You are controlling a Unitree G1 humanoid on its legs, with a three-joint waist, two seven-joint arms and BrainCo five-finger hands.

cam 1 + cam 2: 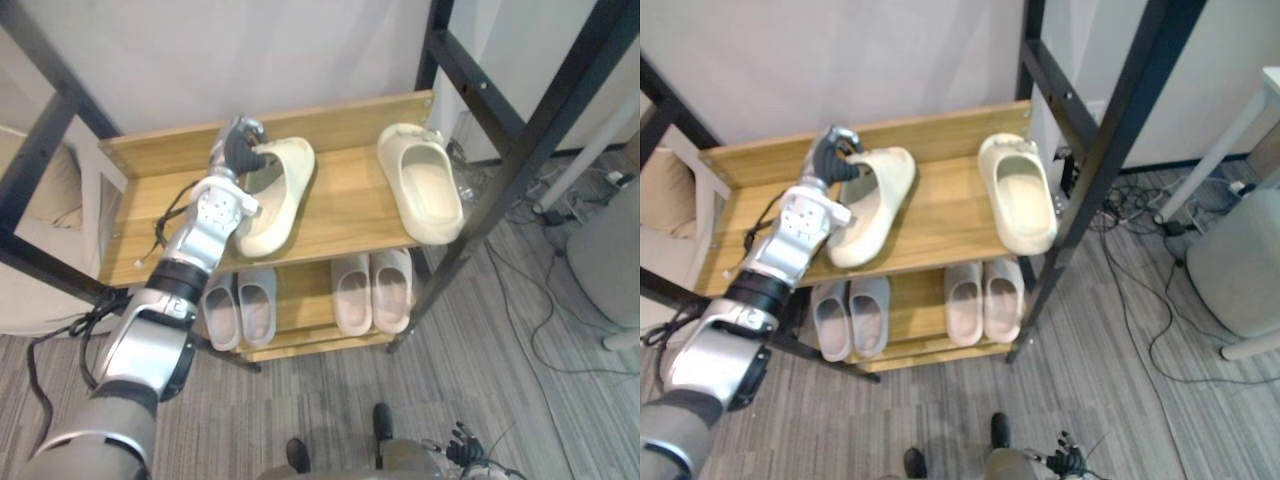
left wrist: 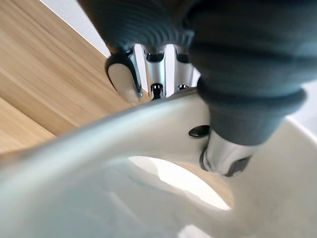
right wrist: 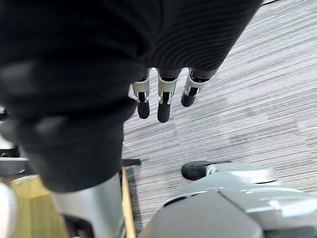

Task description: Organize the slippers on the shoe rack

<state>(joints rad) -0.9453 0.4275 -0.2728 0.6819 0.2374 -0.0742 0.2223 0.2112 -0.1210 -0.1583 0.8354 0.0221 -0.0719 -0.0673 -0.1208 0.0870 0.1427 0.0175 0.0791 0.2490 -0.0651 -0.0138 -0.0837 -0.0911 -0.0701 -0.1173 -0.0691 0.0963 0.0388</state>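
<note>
Left eye view is showing the left hand (image 1: 238,148) pinching the upper of the cream slipper (image 1: 272,210) on the rack's top shelf (image 1: 345,215), right hand (image 3: 163,101) hanging slack-fingered, and that shallow pinch is risking a slip off the front edge.

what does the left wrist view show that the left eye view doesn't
Left wrist view adds: the thumb pressed on the upper of the held slipper, fingers curled behind it. Left eye view adds: the second cream slipper, two pale pairs on the lower shelf, the right hand low near the floor. Shared: the left hand gripping that slipper at the top shelf of the shoe rack.
</note>
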